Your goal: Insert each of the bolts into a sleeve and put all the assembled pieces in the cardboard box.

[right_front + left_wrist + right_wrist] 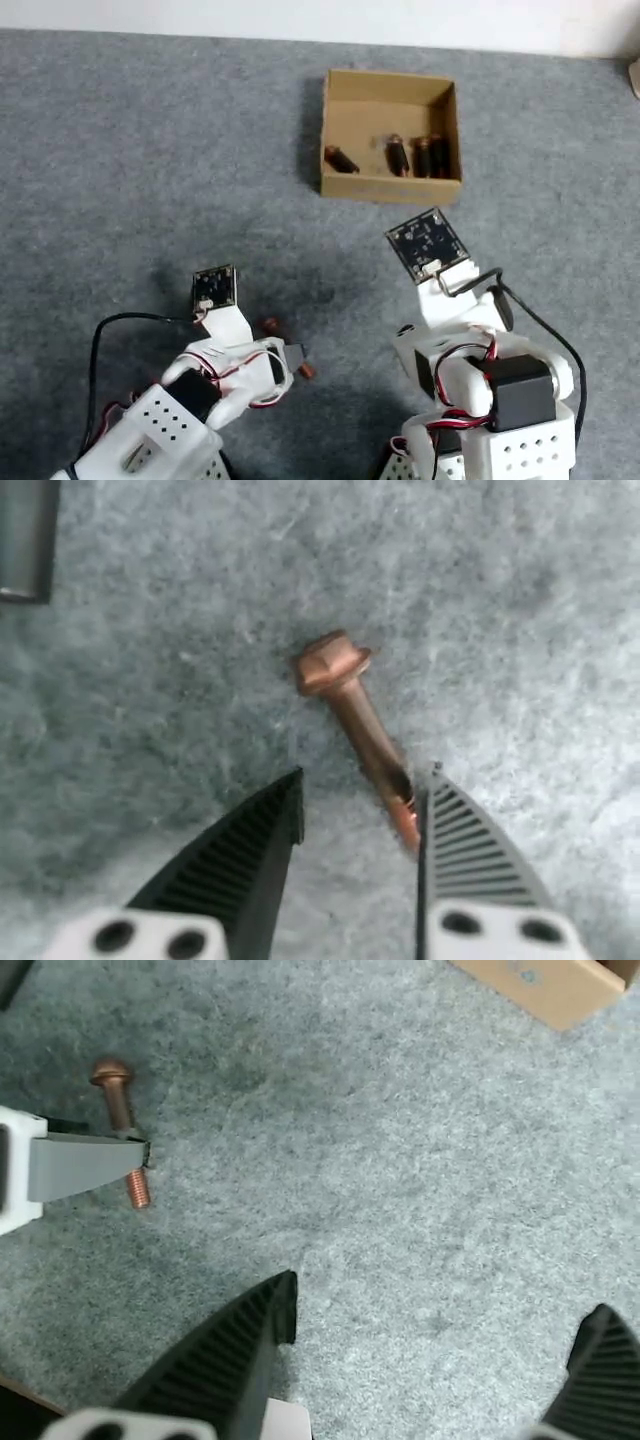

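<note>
Ribbed black fingers (250, 870) of the left claw (365, 780) stood spread just above the grey carpet (150, 680), pinching nothing. Between them lay a copper bolt (350, 705). Its threaded end sat right against the inner face of one finger, though whether it touched could not be told, and its hex head pointed out beyond the fingertips. From the right wrist, the same bolt (122, 1110) lay crosswise under one grey finger of the left claw. The right claw (440, 1300) was spread wide and empty over the carpet, well apart from the bolt. Ahead of the right claw, beyond its fingertips, sat the cardboard box (390, 187). Several dark assembled pieces (397, 153) lay inside, along the wall nearest the claws.
</note>
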